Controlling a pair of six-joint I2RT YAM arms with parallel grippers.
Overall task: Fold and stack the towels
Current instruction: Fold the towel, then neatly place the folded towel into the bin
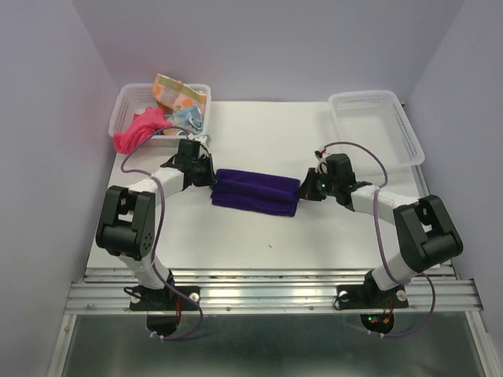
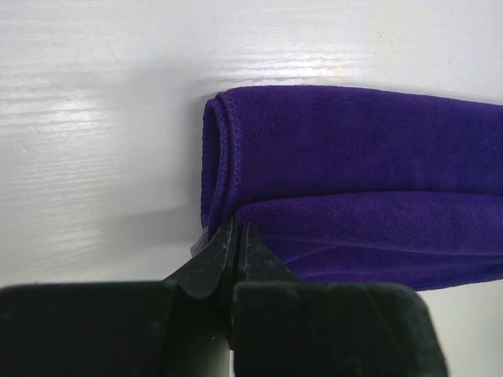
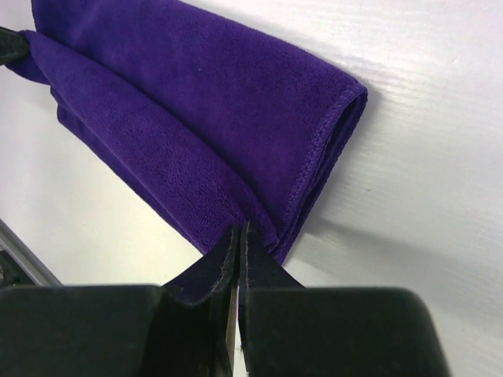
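A dark purple towel [image 1: 255, 191] lies folded into a long band in the middle of the white table. My left gripper [image 1: 209, 177] is at its left end, and in the left wrist view the gripper [image 2: 236, 228] is shut on the near edge of the towel [image 2: 361, 157]. My right gripper [image 1: 308, 187] is at its right end, and in the right wrist view the gripper [image 3: 240, 230] is shut on the near corner of the towel [image 3: 212, 94]. A bright pink towel [image 1: 135, 131], an orange patterned towel [image 1: 176, 93] and a light-blue patterned towel [image 1: 187, 118] lie in the back-left basket.
A white mesh basket [image 1: 124, 100] stands at the back left and holds the other towels, with the pink one hanging over its front rim. A second white mesh basket [image 1: 377, 126] stands at the back right. The metal rail [image 1: 267, 294] runs along the near edge.
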